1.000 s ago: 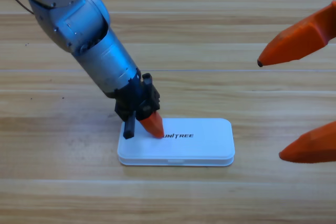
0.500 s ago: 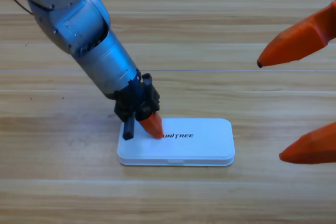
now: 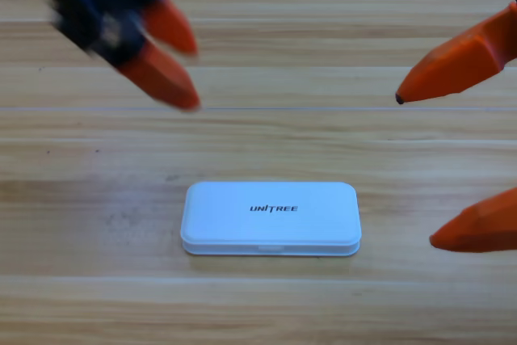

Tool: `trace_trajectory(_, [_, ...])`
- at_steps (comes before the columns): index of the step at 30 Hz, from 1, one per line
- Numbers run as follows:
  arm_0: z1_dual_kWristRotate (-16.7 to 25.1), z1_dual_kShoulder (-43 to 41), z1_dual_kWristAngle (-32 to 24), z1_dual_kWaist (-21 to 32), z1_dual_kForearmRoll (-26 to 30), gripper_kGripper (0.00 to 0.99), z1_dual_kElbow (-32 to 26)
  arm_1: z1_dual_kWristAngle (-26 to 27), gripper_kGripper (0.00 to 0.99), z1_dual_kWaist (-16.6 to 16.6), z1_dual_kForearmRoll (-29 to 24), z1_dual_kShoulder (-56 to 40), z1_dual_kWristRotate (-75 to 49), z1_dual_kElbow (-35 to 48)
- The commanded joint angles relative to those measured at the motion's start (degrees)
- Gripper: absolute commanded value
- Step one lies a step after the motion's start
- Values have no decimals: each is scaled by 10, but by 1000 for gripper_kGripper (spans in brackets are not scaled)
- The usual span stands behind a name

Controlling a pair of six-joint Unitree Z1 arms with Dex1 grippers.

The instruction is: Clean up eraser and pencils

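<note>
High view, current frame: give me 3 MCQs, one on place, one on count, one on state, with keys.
1. Where is the left gripper?
A. on the case lid
B. in the upper left, off the case
C. at the bottom edge

2. How many pencils lie loose on the table?
A. none
B. one
C. two

3. The white case is:
A. wide open
B. closed
C. tipped on its side

Answers: 1 B, the left gripper is up and away from the white case. 2 A, only the case shows on the table. 3 B, its lid lies flat, logo up. The right gripper waits open at the right edge.

Bright, even light; left end effector (image 3: pixel 187 74) smeared, probably motion blur.
</note>
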Motion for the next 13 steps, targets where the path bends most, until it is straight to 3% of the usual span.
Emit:
trace_trajectory(1, [-21, -83, -81, -14, 3, 990, 33, 7, 976, 5, -6, 22, 7, 11])
trace_trajectory(7, [-5, -107, -145, -15, -36, 990, 105, 7, 976, 5, -6, 22, 7, 11])
trace_trajectory(13, [-18, -154, -141, -14, -109, 990, 181, 7, 976, 5, -6, 23, 7, 11])
